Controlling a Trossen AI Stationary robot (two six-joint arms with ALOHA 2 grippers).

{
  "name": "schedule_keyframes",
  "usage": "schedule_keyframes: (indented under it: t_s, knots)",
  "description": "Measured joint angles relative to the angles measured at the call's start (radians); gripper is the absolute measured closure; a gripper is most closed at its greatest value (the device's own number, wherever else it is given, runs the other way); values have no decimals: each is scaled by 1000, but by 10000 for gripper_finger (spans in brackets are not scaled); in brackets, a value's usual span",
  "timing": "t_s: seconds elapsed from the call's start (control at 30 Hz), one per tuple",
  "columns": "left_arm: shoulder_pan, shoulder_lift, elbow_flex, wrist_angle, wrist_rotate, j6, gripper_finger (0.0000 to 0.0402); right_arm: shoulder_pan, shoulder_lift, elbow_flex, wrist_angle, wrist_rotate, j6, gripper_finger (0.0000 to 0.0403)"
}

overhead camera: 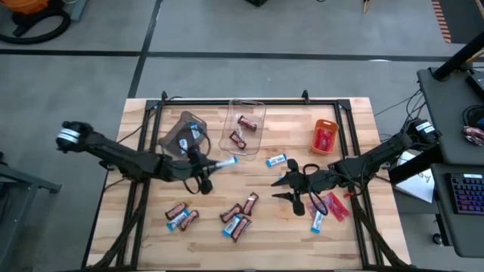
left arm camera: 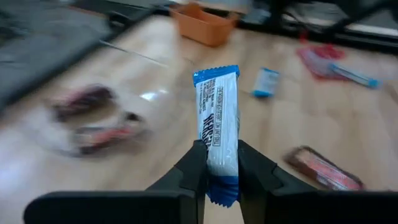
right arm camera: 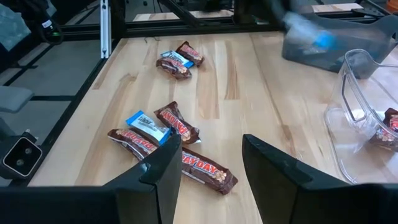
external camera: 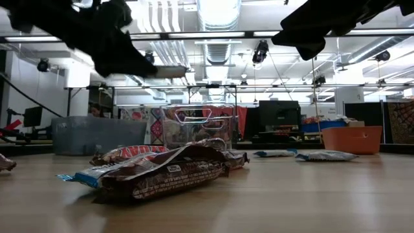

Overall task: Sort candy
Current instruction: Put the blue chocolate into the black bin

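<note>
My left gripper [overhead camera: 203, 175] is shut on a blue-and-white candy bar [overhead camera: 224, 162], held above the table between the grey bin [overhead camera: 184, 134] and the clear bin [overhead camera: 246, 124]. My right gripper [overhead camera: 290, 189] is open and empty above the table's right middle; its fingers [right arm camera: 163, 163] point toward dark brown bars [right arm camera: 200, 167] and a blue-and-white bar [right arm camera: 148, 126]. Dark brown and blue-and-white bars lie flat in two clusters [overhead camera: 181, 217] [overhead camera: 239, 214]. Red bars [overhead camera: 335, 206] lie at the right. A blue-and-white bar [overhead camera: 276, 160] lies alone. My left gripper pinches the blue-and-white bar between its two fingers [left arm camera: 194, 163], close to the bar's near end [left arm camera: 222, 184]. The fingers lie along the bar and come from the table's left. The bar sticks out past the fingertips, its free end [left arm camera: 216, 76] ahead, lifted clear of the table.
The grey bin holds a blue-and-white bar; the clear bin holds dark brown bars [overhead camera: 245, 121]; the orange bin [overhead camera: 325, 137] at the far right holds red bars. A black frame [overhead camera: 249, 102] runs around the table. Bare wood lies between the bins and the candy clusters.
</note>
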State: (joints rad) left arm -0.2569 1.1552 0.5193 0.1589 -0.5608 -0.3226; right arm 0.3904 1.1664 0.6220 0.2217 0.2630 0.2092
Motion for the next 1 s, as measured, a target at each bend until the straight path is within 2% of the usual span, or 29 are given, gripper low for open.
schedule_keyframes:
  t_s: [0.23, 0.3, 0.4, 0.47, 0.67, 0.77, 1.0]
  knots:
    - [39, -179, 166, -632, -248, -105, 360, 0, 0, 0, 1, 0, 0, 243]
    - [78, -199, 205, -789, -260, -150, 360, 0, 0, 0, 1, 0, 0, 243]
    - [156, -215, 238, -938, -259, -206, 360, 0, 0, 0, 1, 0, 0, 243]
    - [218, -219, 240, -996, -251, -214, 360, 0, 0, 0, 1, 0, 0, 243]
    - [438, -206, 193, -1023, -78, -138, 360, 0, 0, 0, 0, 0, 0, 243]
    - [528, -184, 168, -1022, -56, -117, 360, 0, 0, 0, 0, 0, 8, 243]
    - [630, -111, 168, -1005, -20, -73, 360, 0, 0, 0, 0, 0, 16, 243]
